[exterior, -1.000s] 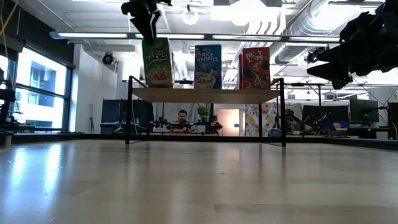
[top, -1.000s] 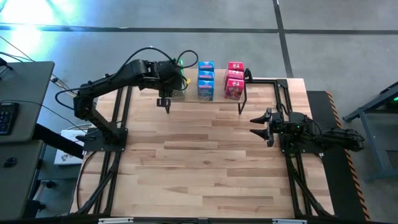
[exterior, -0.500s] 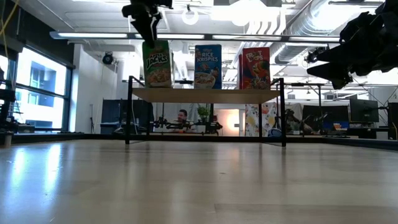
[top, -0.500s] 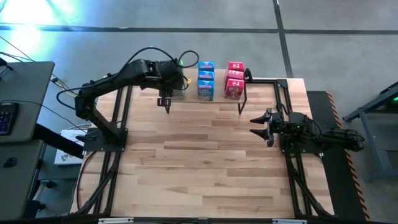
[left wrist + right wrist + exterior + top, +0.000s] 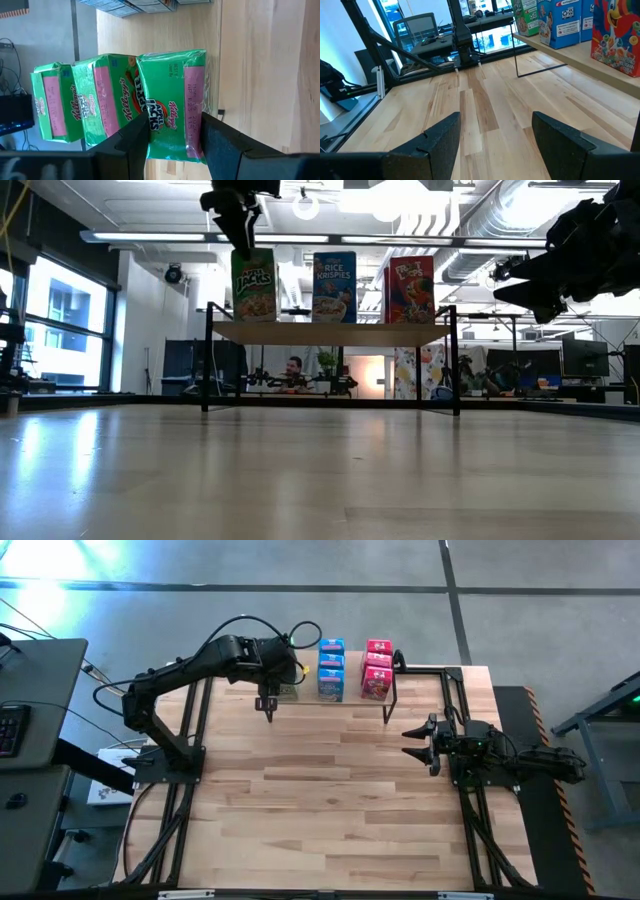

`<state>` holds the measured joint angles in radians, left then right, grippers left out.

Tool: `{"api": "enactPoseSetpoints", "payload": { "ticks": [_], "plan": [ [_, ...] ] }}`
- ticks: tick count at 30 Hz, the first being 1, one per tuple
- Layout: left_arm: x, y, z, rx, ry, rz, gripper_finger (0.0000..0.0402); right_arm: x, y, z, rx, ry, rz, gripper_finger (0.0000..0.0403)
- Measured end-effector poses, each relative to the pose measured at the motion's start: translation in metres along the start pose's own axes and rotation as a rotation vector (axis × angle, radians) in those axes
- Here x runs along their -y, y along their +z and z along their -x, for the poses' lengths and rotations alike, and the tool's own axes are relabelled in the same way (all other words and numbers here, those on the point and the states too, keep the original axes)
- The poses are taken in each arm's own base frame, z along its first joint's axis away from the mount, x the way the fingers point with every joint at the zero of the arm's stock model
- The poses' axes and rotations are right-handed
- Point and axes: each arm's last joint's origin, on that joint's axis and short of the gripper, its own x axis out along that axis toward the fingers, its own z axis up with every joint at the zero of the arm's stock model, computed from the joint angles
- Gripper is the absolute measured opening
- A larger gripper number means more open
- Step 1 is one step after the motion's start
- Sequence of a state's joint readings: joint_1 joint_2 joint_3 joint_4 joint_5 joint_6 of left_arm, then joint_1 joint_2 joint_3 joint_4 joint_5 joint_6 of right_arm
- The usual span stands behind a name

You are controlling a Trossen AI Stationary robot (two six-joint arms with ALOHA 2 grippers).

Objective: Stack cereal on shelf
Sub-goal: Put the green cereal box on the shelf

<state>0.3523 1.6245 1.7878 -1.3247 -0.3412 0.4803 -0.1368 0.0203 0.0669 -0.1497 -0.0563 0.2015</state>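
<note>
Green cereal box (image 5: 172, 107) nudged slightly rightward on the shelf (image 5: 330, 332) — left claw (image 5: 172, 135) still grips it. Right claw (image 5: 495, 132) idle, open over the bench (image 5: 330, 800); last box nearly placed.

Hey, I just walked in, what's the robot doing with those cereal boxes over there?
It is lining up cereal on the shelf. The left gripper is above the front green box, jaws either side of its top, at the shelf's left end. Two more green boxes sit behind it, with a blue row and a red-pink row alongside. The right gripper waits, jaws open, above the table's right side.
</note>
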Motion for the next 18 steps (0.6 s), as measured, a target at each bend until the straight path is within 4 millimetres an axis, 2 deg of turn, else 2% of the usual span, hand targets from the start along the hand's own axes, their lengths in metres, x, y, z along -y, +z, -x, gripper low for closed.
{"api": "enactPoseSetpoints", "payload": {
  "ticks": [18],
  "plan": [
    [0.0003,0.0,-0.0005,-0.003,-0.004,-0.008,0.0201,0.0,0.0001,0.0,0.001,0.0,0.0,0.0239]
  ]
}}
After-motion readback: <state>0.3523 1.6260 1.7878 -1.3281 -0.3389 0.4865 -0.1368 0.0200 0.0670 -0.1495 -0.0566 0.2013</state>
